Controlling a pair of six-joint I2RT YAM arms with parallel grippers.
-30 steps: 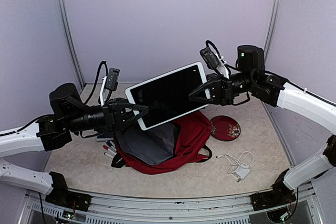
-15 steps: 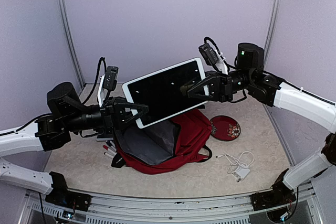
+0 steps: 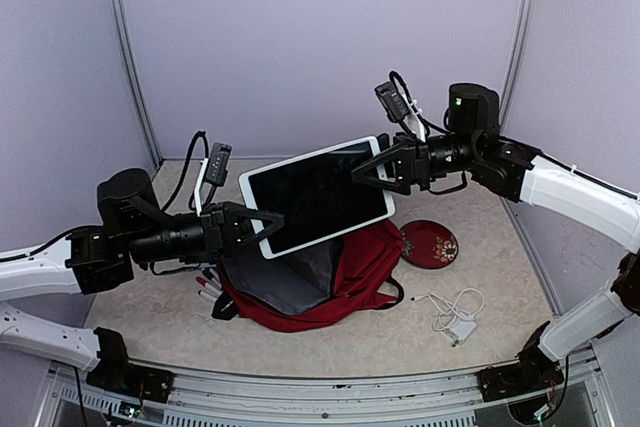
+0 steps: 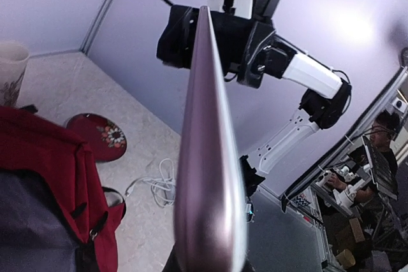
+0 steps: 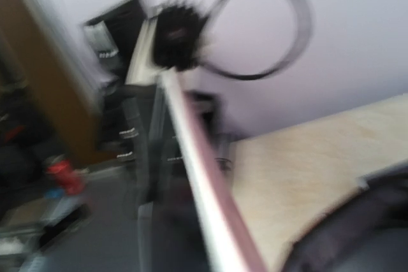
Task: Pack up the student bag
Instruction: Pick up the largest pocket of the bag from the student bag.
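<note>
The student bag (image 3: 350, 272), dark red with a grey lining, lies open on the table below both arms and shows again in the left wrist view (image 4: 44, 151). A white tablet (image 3: 315, 197) with a dark screen hangs in the air above it. My left gripper (image 3: 262, 230) is shut on the tablet's lower left corner, and in its wrist view the tablet's edge (image 4: 207, 157) runs straight up from the jaws. My right gripper (image 3: 375, 169) stands open at the tablet's upper right edge. The right wrist view is blurred, with the tablet's edge (image 5: 204, 183) crossing it.
A round red case (image 3: 430, 244) lies right of the bag, with a white cable and charger (image 3: 455, 312) nearer the front. Pens (image 3: 207, 287) lie at the bag's left side. A pale cup (image 4: 9, 71) stands behind the bag. Grey walls close in the back and sides.
The right gripper has opened off the tablet. The left gripper closed on its lower left corner, and the tablet has sunk and levelled a little.
</note>
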